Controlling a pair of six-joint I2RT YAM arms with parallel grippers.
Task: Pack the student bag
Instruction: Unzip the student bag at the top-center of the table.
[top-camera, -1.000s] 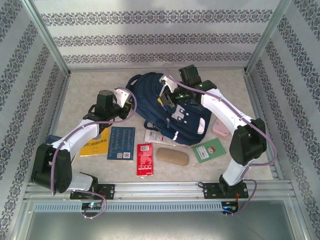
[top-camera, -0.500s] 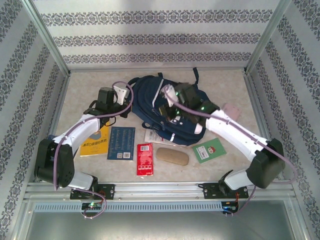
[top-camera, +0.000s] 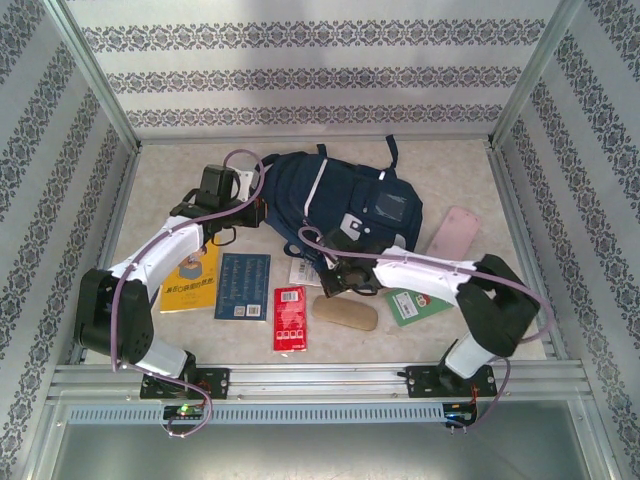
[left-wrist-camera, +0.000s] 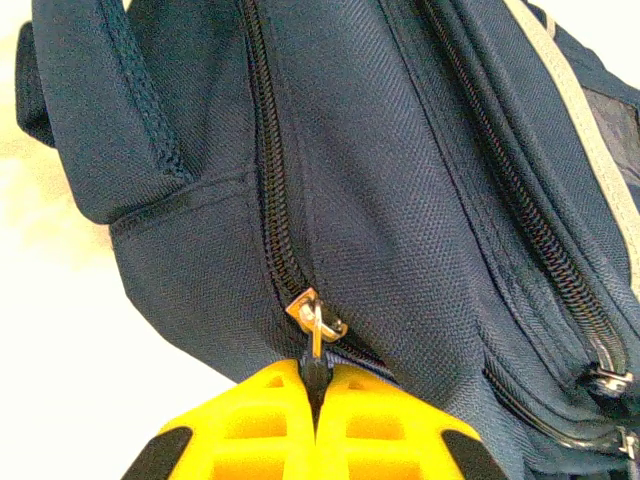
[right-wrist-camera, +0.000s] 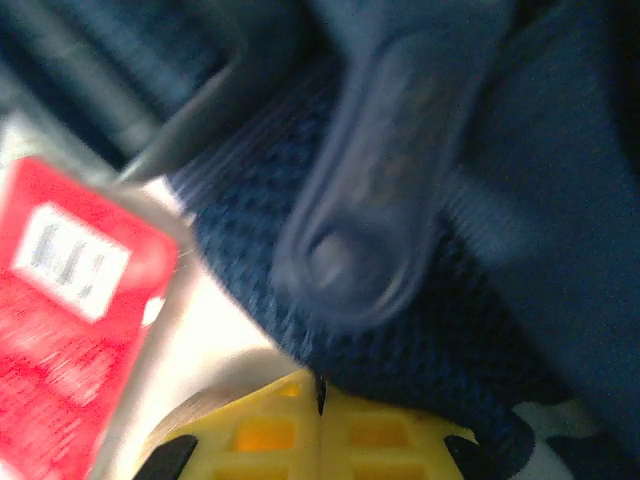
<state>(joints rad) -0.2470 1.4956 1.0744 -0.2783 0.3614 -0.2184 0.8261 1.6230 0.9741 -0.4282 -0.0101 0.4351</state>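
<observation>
One zipper pull (left-wrist-camera: 316, 325) pinched by left pincer (left-wrist-camera: 317, 375), right pincer (right-wrist-camera: 320, 385) pressed together against student bag (top-camera: 300, 200); skewed tugging could slip it.

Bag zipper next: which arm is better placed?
Left: the left gripper is shut on the zipper pull of the student bag; the right gripper is shut at the bag's near edge.
</observation>
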